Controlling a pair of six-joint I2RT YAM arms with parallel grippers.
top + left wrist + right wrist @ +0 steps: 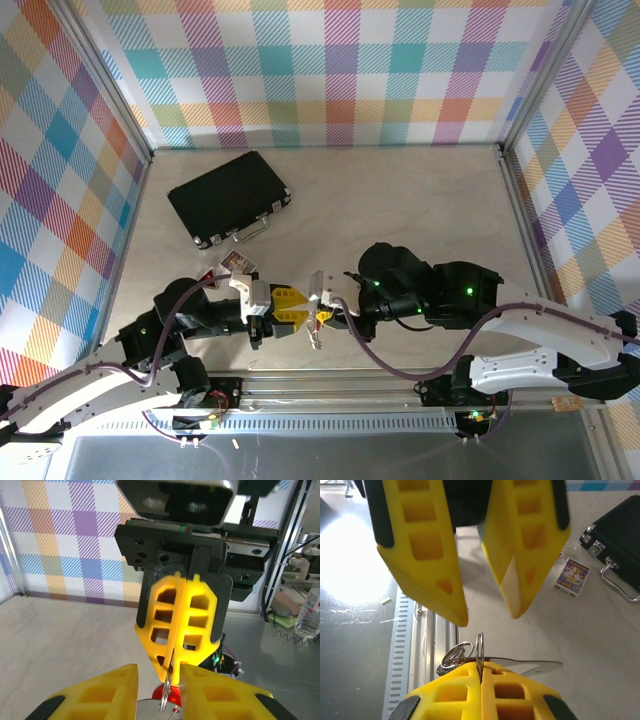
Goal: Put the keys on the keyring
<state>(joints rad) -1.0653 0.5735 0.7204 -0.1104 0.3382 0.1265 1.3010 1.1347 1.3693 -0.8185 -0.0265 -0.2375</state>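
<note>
Top view: both arms meet near the front edge of the table (pixel 400 200), claw tips facing each other and almost touching.

Right claw (pixel 481 669): closed, pads pressed together on a thin metal ring that stands upright, edge-on, out of the seam. We take this ring as part of the keyring (pixel 478 650). A second small silvery loop lies just to the left of it, against the pad.

Left claw (pixel 487 615): narrowly parted, pads apart. We see nothing clamped between them. In the right wrist view its tips hang just above the upright ring.

Keys: in the left wrist view the red key (pixel 172 696) sits low between the left claw's pads, just behind the ring and below the right claw's tips. We cannot tell whether its head is threaded on the ring or only rests against it. A flat silvery blade (pixel 530 664) runs out to the right from the right claw's pads; possibly the key's blade.

Black case (pixel 228 198): closed, at the far left of the table, well apart. Small printed card (pixel 237 263): flat between the case and the left arm.
</note>
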